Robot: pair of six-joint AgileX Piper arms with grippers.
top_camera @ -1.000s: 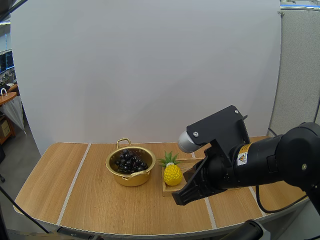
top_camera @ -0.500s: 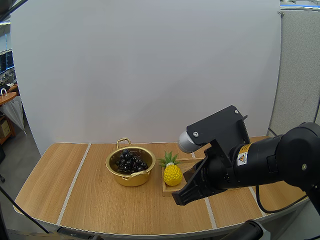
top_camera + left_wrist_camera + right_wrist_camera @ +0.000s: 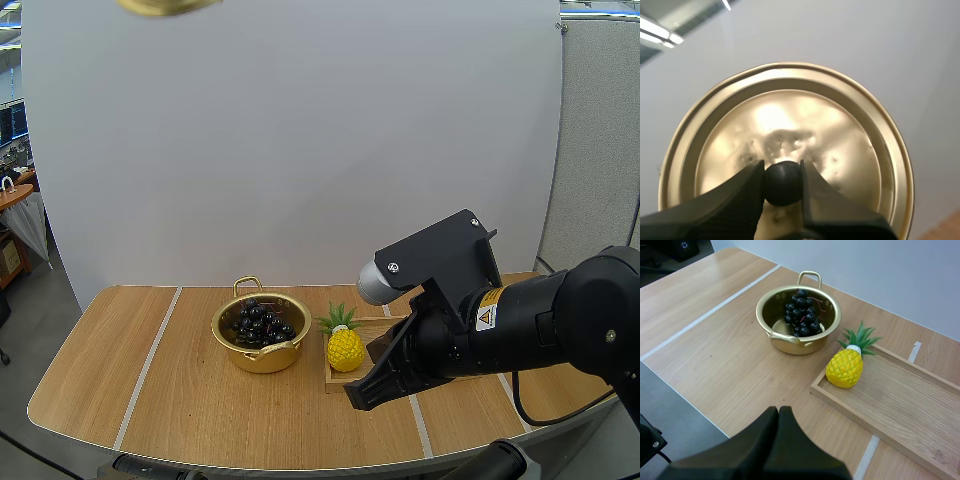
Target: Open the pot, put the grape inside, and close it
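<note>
A gold pot (image 3: 261, 338) (image 3: 798, 320) stands open on the table's middle, with a bunch of dark grapes (image 3: 261, 322) (image 3: 802, 311) inside it. My left gripper (image 3: 783, 182) is shut on the black knob (image 3: 783, 181) of the gold lid (image 3: 790, 145), whose top faces the wrist camera. An edge of that lid (image 3: 165, 6) peeks in high above the table. My right gripper (image 3: 362, 394) (image 3: 779, 426) is shut on nothing and hovers low over the front of the table, right of the pot.
A toy pineapple (image 3: 344, 343) (image 3: 845, 366) rests on the left end of a wooden tray (image 3: 385, 330) (image 3: 900, 405), just right of the pot. Bare tabletop (image 3: 130, 370) lies left of the pot.
The lid's edge has come into the high view at the top left. The pot, grapes and right arm have stayed put.
</note>
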